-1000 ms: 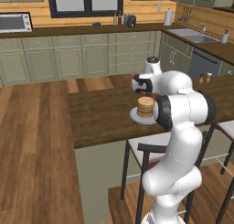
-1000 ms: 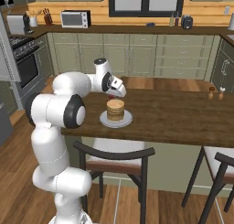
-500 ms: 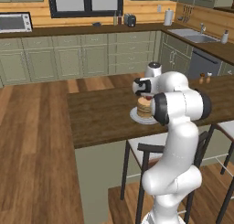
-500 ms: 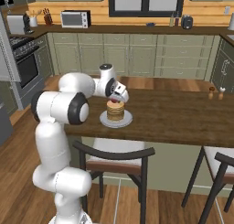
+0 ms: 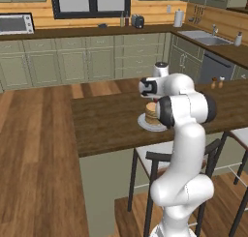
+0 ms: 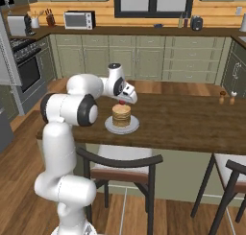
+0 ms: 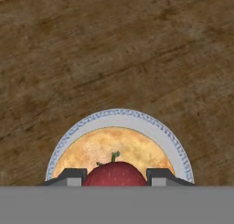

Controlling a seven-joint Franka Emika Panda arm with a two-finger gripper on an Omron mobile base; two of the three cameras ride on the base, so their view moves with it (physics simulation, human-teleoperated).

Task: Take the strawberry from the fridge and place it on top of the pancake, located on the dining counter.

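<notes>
In the hand view a red strawberry (image 7: 115, 173) sits between my gripper's (image 7: 116, 177) dark fingertips (image 7: 73, 176), so the gripper is shut on it. Directly below lies the golden pancake (image 7: 114, 144) on a white blue-rimmed plate (image 7: 124, 114). From the right base view the gripper (image 6: 125, 101) hangs just over the pancake stack (image 6: 121, 115), whose plate (image 6: 122, 128) rests on the dark-brown dining counter (image 6: 187, 123). The left base view shows the pancake (image 5: 150, 113) partly hidden behind my arm. The fridge is partly in view at the left edge of the right base view.
Two small shakers (image 6: 227, 98) stand on the dining counter to the right. Black-framed stools (image 6: 122, 168) line its near side. A wall counter with a microwave (image 6: 79, 20) runs along the back, and a stove (image 6: 25, 66) stands at the left.
The hand with the strawberry has barely moved and is still just above the pancake stack. The grip stays shut.
</notes>
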